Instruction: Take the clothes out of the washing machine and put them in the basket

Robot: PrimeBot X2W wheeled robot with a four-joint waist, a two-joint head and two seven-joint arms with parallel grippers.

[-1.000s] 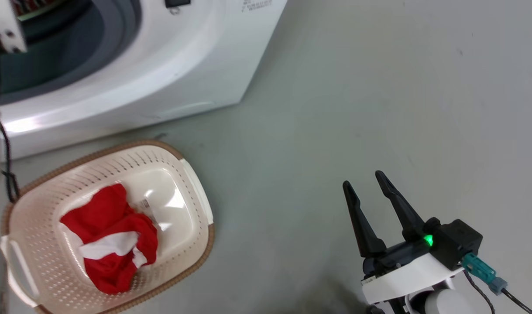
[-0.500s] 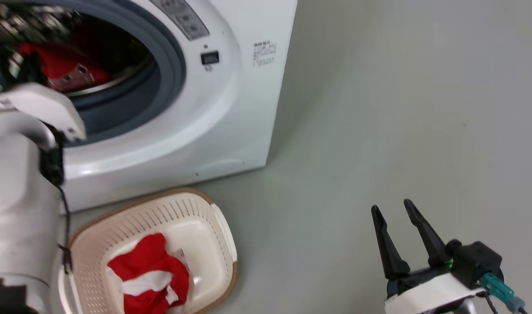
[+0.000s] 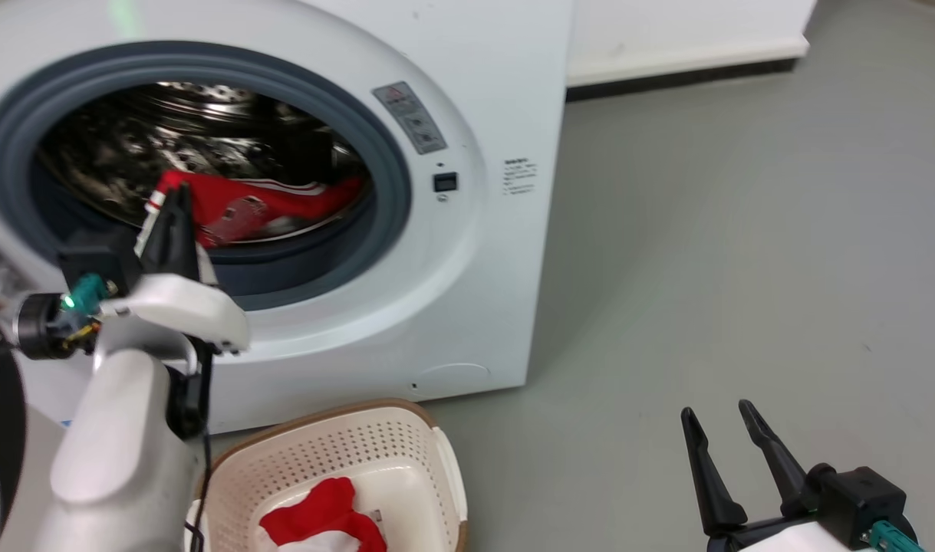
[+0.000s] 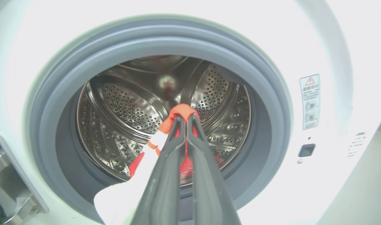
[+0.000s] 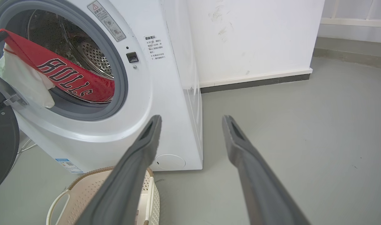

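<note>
Garment (image 5: 68, 79) hangs pinched at the closed left hand's (image 4: 184, 118) tips in the washing machine's (image 3: 482, 291) mouth; right hand (image 3: 715, 411) spread, empty.

A plain laundry or utility room: a white front-loading washing machine (image 5: 146, 93) stands left of the fingers of the right gripper (image 5: 192, 116), a cream laundry basket (image 5: 81, 190) lies on the floor to their left, and bare grey floor (image 5: 303, 131) and a white wall (image 5: 256, 37) with dark skirting (image 5: 256, 82) lie beyond their tips.

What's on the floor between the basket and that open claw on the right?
Nothing. The head view shows bare grey floor between the basket and the right gripper.
</note>
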